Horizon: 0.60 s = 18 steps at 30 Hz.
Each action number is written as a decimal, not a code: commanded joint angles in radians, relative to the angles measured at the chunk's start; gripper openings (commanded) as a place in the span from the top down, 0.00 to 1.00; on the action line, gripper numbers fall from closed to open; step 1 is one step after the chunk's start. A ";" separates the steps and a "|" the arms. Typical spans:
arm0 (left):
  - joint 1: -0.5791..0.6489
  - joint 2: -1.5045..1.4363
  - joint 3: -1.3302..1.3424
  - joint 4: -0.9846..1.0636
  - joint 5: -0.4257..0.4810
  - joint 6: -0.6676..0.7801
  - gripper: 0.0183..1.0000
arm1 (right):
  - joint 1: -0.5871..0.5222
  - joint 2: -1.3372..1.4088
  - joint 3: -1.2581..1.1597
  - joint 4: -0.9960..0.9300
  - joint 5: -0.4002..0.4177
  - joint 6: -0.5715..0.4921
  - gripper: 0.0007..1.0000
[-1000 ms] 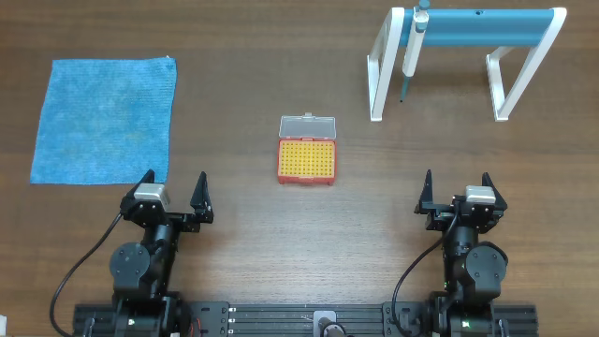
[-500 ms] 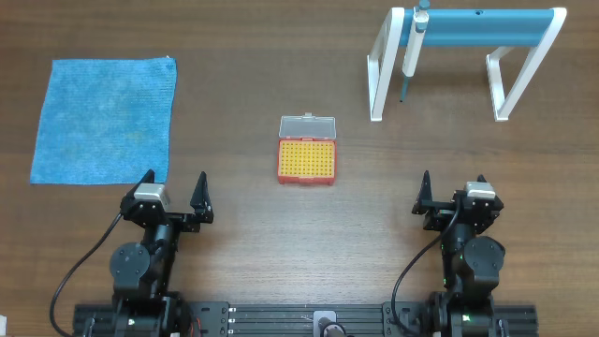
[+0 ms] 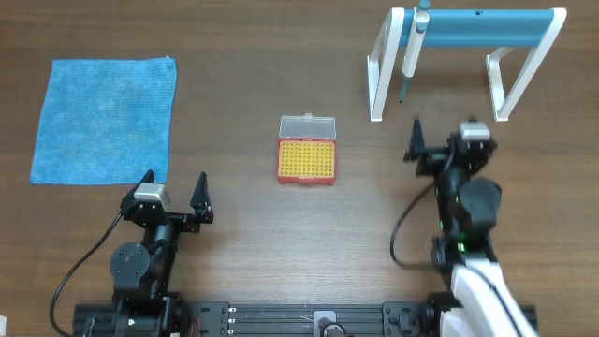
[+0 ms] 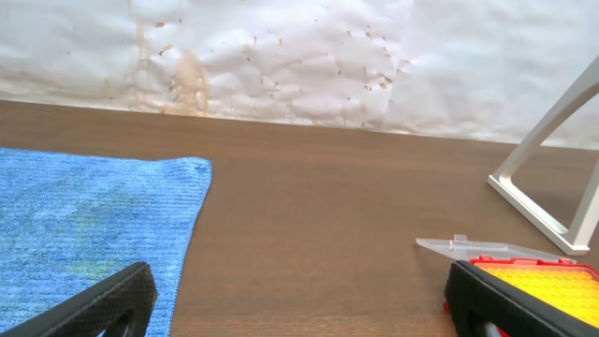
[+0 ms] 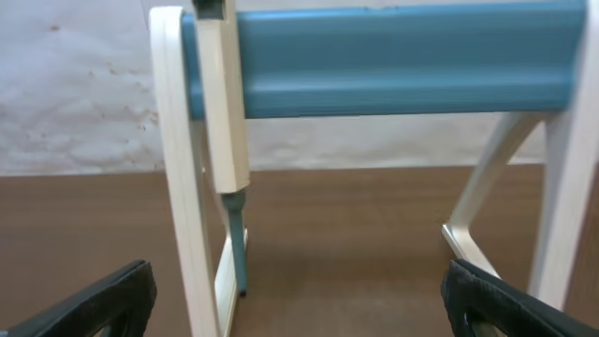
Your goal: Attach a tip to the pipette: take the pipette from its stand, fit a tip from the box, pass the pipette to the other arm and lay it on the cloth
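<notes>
The blue cloth (image 3: 103, 120) lies flat on the brown table (image 3: 309, 253), far to the left of the tip box (image 3: 307, 161) and a bit farther from the arms' bases. The left gripper (image 3: 175, 187) sits left of the tip box too, but nearer the bases, close to the cloth's near corner. Its two black fingers are spread wide apart and hold nothing.

The tip box is in the middle of the table. Its clear lid is flipped back, and rows of yellow tips show inside the red bottom part.

The right gripper (image 3: 445, 140) is to the right of the tip box, facing the stand (image 3: 477, 30). Its fingers are also spread wide with nothing between them (the right wrist view shows one finger at each bottom corner).

The pipette (image 5: 225, 122) hangs on the white and blue stand, which is to the right of the tip box and farther from the bases. It hangs at the end of the stand closest to the tip box, just beside the white leg. Its long side goes straight up and down, and its thin grey end points down at the table.
</notes>
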 commanded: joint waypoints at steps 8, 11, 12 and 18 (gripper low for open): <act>-0.002 -0.003 -0.002 -0.007 -0.008 -0.012 0.00 | 0.014 0.335 0.196 0.177 -0.009 0.013 0.02; -0.002 -0.003 -0.002 -0.007 -0.008 -0.012 0.00 | 0.021 0.359 0.225 0.176 -0.010 0.013 0.02; -0.002 -0.003 -0.002 -0.007 -0.008 -0.012 0.00 | 0.022 0.367 0.234 0.176 -0.010 0.013 0.02; -0.002 -0.003 -0.002 -0.007 -0.008 -0.012 0.00 | 0.023 0.428 0.285 0.176 -0.010 0.013 0.02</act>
